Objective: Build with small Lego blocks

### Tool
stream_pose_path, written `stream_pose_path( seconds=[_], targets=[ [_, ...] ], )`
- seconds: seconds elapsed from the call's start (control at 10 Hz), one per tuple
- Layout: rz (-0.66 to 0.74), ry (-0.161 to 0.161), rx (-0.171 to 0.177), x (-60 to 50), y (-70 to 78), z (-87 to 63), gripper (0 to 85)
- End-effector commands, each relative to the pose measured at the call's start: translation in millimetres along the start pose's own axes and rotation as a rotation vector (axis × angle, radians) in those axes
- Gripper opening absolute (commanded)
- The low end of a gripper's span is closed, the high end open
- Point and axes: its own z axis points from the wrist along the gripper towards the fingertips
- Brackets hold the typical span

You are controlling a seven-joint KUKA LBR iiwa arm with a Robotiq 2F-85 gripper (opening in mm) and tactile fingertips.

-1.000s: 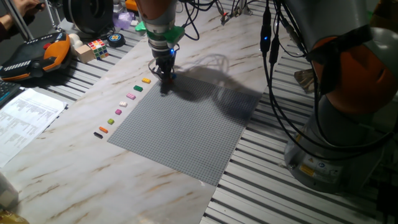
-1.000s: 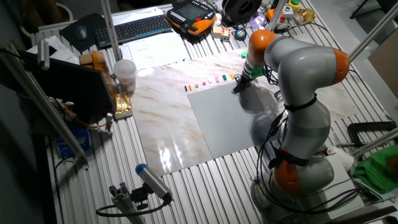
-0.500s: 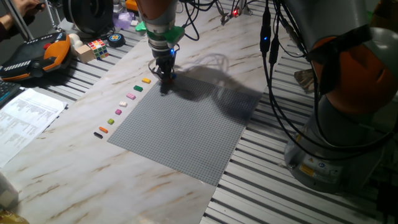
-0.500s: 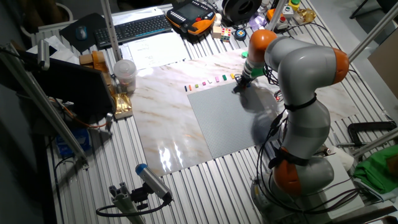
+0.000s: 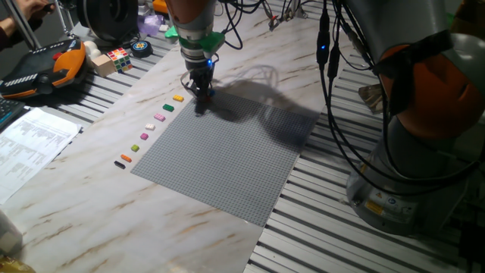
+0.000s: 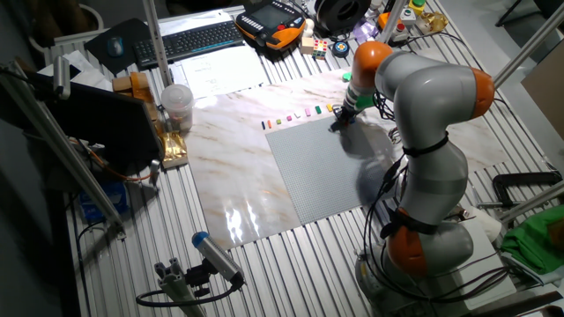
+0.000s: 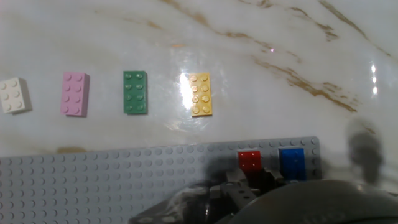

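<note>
One fixed view: the gripper (image 5: 201,94) is standing low over the far corner of the grey baseplate (image 5: 227,155). Whether the jaws are spread or closed cannot be told here. A row of loose bricks is lying on the marble tabletop (image 5: 98,189) along the baseplate's edge, running from the yellow brick (image 5: 178,98) toward 7 o'clock down to the black brick (image 5: 119,164).

The other fixed view: the arm (image 6: 423,114) is reaching over the baseplate's far corner; the loose bricks are showing only as specks, too small to sort.

Hand view: a red brick (image 7: 250,161) and a blue brick (image 7: 292,163) are sitting side by side, slightly apart, on the baseplate near its corner. At 10 o'clock from them, off the plate, a green brick (image 7: 135,92), a pink brick (image 7: 74,93) and a white brick (image 7: 13,95) are lying beside the yellow one. Jaw state cannot be told here either.

Judgement: two bricks appear placed; the remaining row is awaiting pickup, so the build is at an early stage.

Against the earlier frames, nothing is differing; the arm and bricks are keeping position.
</note>
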Motion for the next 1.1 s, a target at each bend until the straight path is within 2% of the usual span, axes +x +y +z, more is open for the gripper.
stream_pose_path(
  seconds=[0.0, 0.1, 0.3, 0.4, 0.7, 1.0],
  targets=[
    [-0.002, 0.001, 0.0, -0.3, 0.3, -0.4, 0.7],
    [-0.002, 0.001, 0.002, -0.5, 0.3, -0.6, 3.0],
    [0.004, -0.005, 0.003, -0.8, 0.3, -0.6, 25.3],
    [0.007, -0.006, 0.003, -1.0, 0.4, -0.6, 30.3],
    [0.007, -0.006, 0.004, -1.0, -0.1, -1.2, 30.3],
    [0.008, -0.005, 0.015, -1.5, 0.2, -6.9, 34.7]
  ],
)
